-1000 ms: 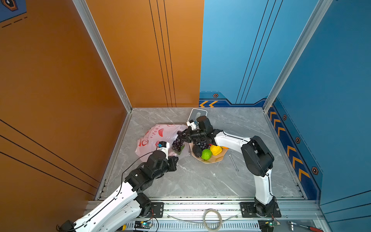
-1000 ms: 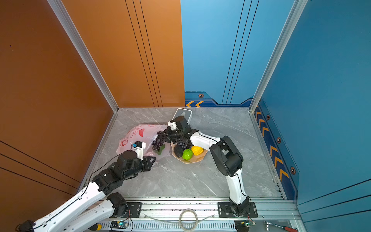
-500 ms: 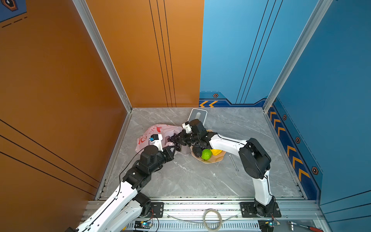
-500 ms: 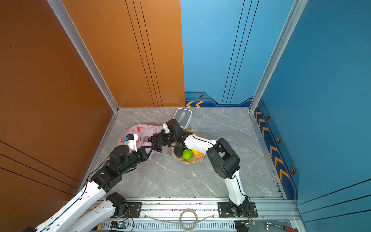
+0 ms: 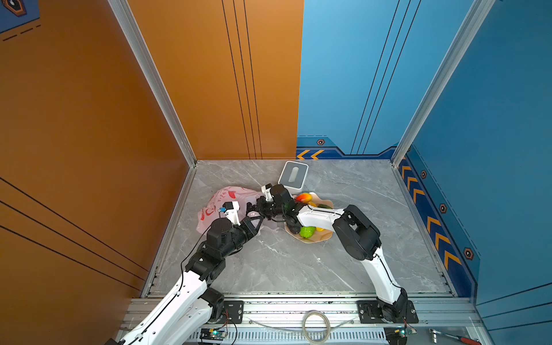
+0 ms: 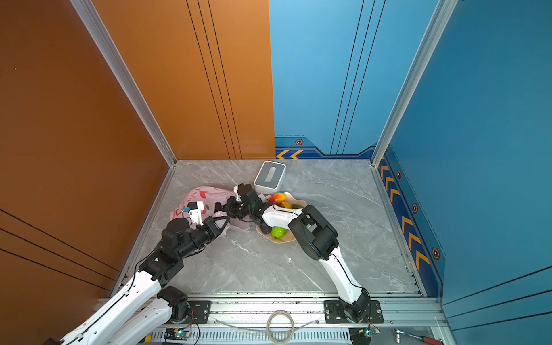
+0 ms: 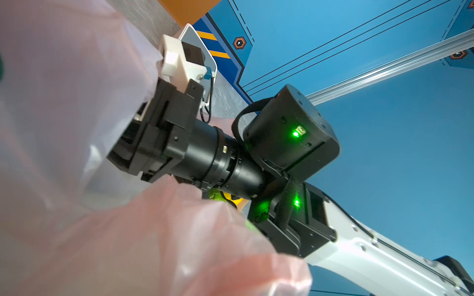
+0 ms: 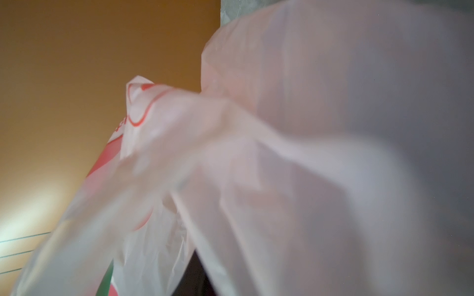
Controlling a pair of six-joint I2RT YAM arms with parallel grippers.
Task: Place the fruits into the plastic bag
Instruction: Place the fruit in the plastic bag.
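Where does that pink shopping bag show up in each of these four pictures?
Top view: the plastic bag sits on the grey floor near the orange wall.
Top view: same spot.
Left wrist: close, blurred, covering nearly half.
Right wrist: fills most of the picture.
Shared landmark: the orange wall, in all four.

- Grey marble tabletop (image 5: 343, 263) fills the floor of the cell, and plenty of it is bare up front.
- At the back we've got a white-and-grey box (image 5: 293, 176), flat, with a slot in its lid, seen in both top views (image 6: 270, 177).
- Just in front of it is a peach scalloped plate (image 5: 325, 237), partly covered.
- Orange wall (image 5: 209, 89) at the back, blue wall (image 5: 343, 74) beside it.
- Yellow chevrons (image 5: 310, 154) run along the blue wall's base.
- Down on the front rail lies a coiled cable (image 5: 316, 312).
- Red-handled tool (image 5: 457, 339) sits off at the rail's end.
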